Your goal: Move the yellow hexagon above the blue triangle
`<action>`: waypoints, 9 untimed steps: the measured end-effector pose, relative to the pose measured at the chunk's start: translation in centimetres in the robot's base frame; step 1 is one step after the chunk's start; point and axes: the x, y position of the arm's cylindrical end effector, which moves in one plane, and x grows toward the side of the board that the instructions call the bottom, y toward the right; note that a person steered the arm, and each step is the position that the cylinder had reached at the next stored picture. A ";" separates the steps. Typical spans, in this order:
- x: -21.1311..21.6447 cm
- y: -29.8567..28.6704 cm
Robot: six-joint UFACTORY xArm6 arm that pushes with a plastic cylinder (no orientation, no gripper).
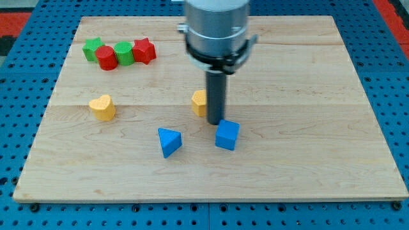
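The yellow hexagon [199,101] lies near the board's middle, partly hidden behind my rod. The blue triangle [169,141] lies below and to the left of it. My tip [215,122] touches the board just right of the hexagon, at its lower right side, and just behind the blue cube [227,135]. The tip is close to both blocks; whether it touches them cannot be told.
A yellow heart [102,107] lies at the left. A cluster at the top left holds a green star [93,48], a red cylinder [107,57], a green cylinder [124,53] and a red star [144,50]. The wooden board [307,147] rests on a blue mat.
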 end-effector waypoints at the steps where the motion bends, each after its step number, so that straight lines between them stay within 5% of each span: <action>1: 3.9 2.5; 2: 5.5 1.4; 3: 5.8 10.1; 5: 9.8 6.7; 6: 8.1 7.0; 8: -5.2 4.1; 9: -5.3 -2.5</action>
